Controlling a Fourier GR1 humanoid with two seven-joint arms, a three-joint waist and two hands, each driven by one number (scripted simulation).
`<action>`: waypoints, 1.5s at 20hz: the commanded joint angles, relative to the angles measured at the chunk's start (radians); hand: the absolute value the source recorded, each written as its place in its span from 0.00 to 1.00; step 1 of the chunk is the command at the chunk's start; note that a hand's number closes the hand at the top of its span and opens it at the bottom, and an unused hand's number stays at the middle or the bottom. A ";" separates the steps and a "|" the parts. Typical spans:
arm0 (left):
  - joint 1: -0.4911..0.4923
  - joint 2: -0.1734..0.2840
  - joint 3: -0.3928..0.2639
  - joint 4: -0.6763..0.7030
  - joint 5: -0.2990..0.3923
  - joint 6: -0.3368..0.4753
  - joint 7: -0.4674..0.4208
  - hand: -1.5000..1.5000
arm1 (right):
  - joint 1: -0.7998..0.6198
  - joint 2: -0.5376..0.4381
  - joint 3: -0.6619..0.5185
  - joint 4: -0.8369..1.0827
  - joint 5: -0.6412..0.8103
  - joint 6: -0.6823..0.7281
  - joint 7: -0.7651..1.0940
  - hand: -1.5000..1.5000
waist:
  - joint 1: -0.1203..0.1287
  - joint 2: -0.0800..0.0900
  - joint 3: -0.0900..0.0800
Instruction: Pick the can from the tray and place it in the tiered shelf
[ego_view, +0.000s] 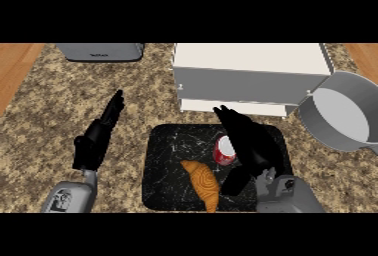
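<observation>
A speckled granite desk (66, 100) carries one black marbled tray (166, 170), one white tiered shelf (251, 72), one grey pot (343, 112) and one grey toaster (100, 51).

The right robot hand (247, 142) is over the tray with its fingers straight and pointing away from the robot toward the shelf. The shelf stands just beyond its fingertips, with its lower ledge (232, 106) closest to them. The pot lies to the right of this hand, touching or nearly touching the shelf's right corner. One golden croissant (203, 185) lies on the tray to the hand's left and a little nearer the robot, close by the thumb.

The one can (224, 151) sits on the tray right against the left side of the right robot hand, partly hidden by it. It is red with a pale, whitish top, and looks tilted. The fingers are not curled round it; whether the palm touches it cannot be told.

The left robot hand (97, 137) is off the tray, well to its left over the bare desk, fingers straight and together, holding nothing. The toaster stands far beyond its fingertips at the back edge.
</observation>
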 joint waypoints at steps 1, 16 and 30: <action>-0.037 -0.017 0.021 0.056 -0.011 -0.012 -0.007 0.50 | -0.056 0.008 -0.059 0.047 0.014 0.043 -0.021 0.00 | -0.001 0.001 0.000; -0.013 -0.030 0.052 0.046 -0.057 -0.034 -0.034 0.50 | 0.064 0.014 -0.039 0.146 0.103 -0.037 -0.185 0.00 | -0.002 0.000 0.000; -0.018 -0.082 0.029 0.021 -0.094 -0.013 -0.009 0.50 | 0.051 -0.010 -0.019 0.243 0.215 -0.108 -0.338 1.00 | -0.001 0.001 0.000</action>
